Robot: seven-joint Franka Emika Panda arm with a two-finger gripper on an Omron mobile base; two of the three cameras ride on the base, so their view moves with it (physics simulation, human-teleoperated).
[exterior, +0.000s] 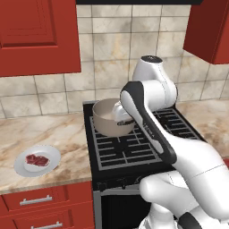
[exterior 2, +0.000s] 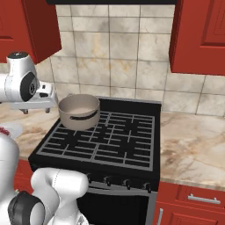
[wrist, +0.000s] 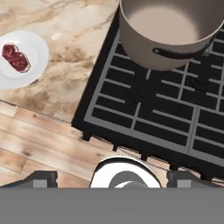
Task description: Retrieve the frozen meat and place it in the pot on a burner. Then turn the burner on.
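White arm is held high over the stove front, gripper (wrist: 112,177) pointed down; finger tips are spread wide, nothing gripped.

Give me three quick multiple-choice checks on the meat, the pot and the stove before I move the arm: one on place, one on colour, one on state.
1. Where is the frozen meat?
A. In the pot
B. On the white plate on the counter left of the stove
C. On a grate

2. What colour are the cabinets?
A. Red
B. White
C. Grey

3. What is inside the pot?
A. Meat
B. Water
C. Nothing that shows

Answers:
1 B: the left base view and the hand view show the dark-red slab lying on the plate, on the marble counter.
2 A: both upper and lower doors are red.
3 C: the hand view looks into a bare pale inside, with the pot standing on the rear left of the stove.
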